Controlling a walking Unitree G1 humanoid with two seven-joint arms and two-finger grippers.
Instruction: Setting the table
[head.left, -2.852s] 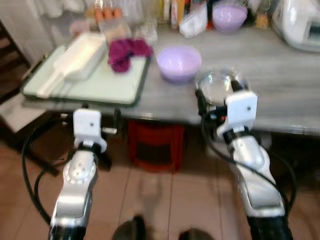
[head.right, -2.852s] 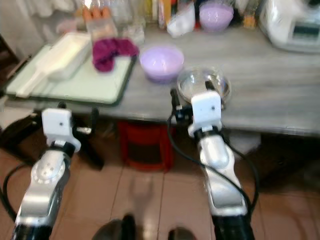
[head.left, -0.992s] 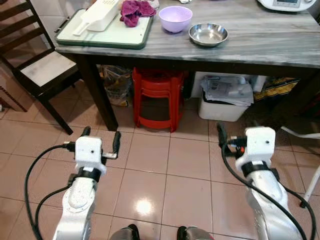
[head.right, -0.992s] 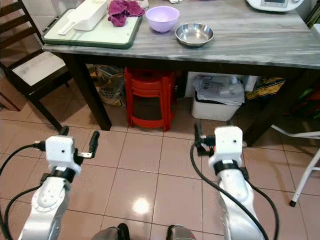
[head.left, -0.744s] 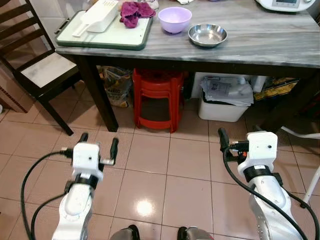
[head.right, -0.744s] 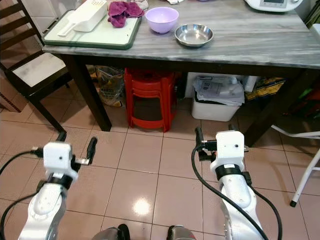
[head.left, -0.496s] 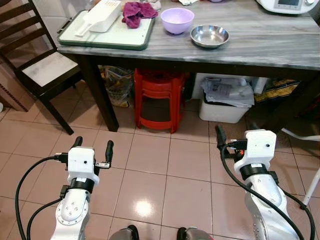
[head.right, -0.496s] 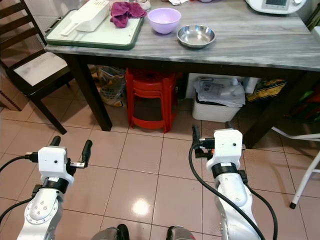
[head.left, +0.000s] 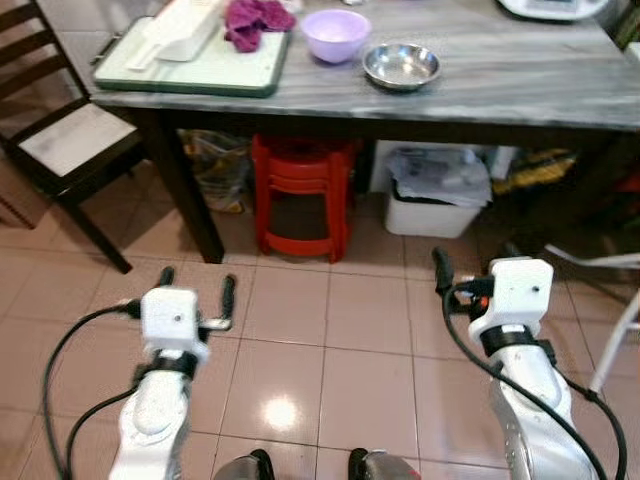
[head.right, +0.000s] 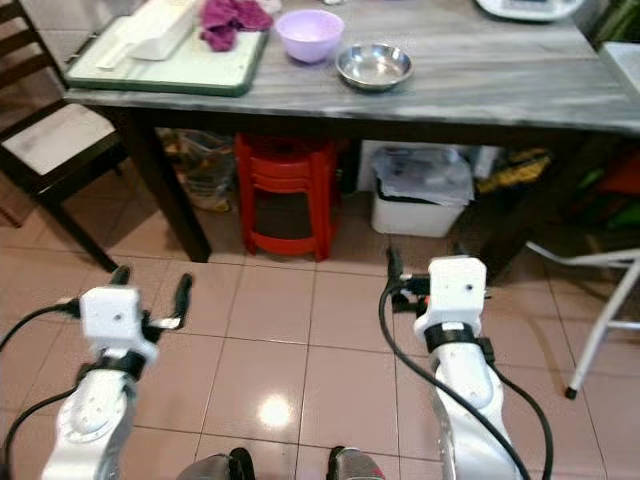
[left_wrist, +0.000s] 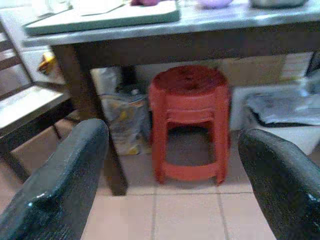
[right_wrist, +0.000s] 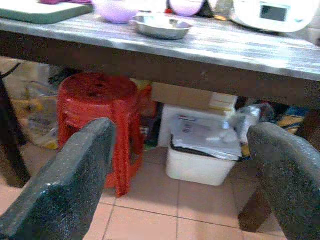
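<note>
A steel bowl (head.left: 401, 65) and a purple bowl (head.left: 335, 33) stand side by side on the grey marble table (head.left: 520, 85). At the table's left end, a green tray (head.left: 190, 62) carries a white container (head.left: 175, 25) and a magenta cloth (head.left: 255, 17). My left gripper (head.left: 197, 282) hangs open over the floor tiles, well short of the table and holding nothing. My right gripper (right_wrist: 181, 130) is open too, level with it on the right, and its wrist view looks at the table's underside.
Stacked red stools (head.left: 298, 190) and a white bin (head.left: 432, 205) of papers sit under the table. A dark chair (head.left: 60, 150) stands at the left and a white chair leg (head.left: 610, 340) at the right. A white appliance (head.left: 550, 8) sits at the far right of the tabletop.
Nearly three seconds ago I was close against the table with the right gripper by the steel bowl. Now I stand back over the floor. In the last second only the view shifted slightly.
</note>
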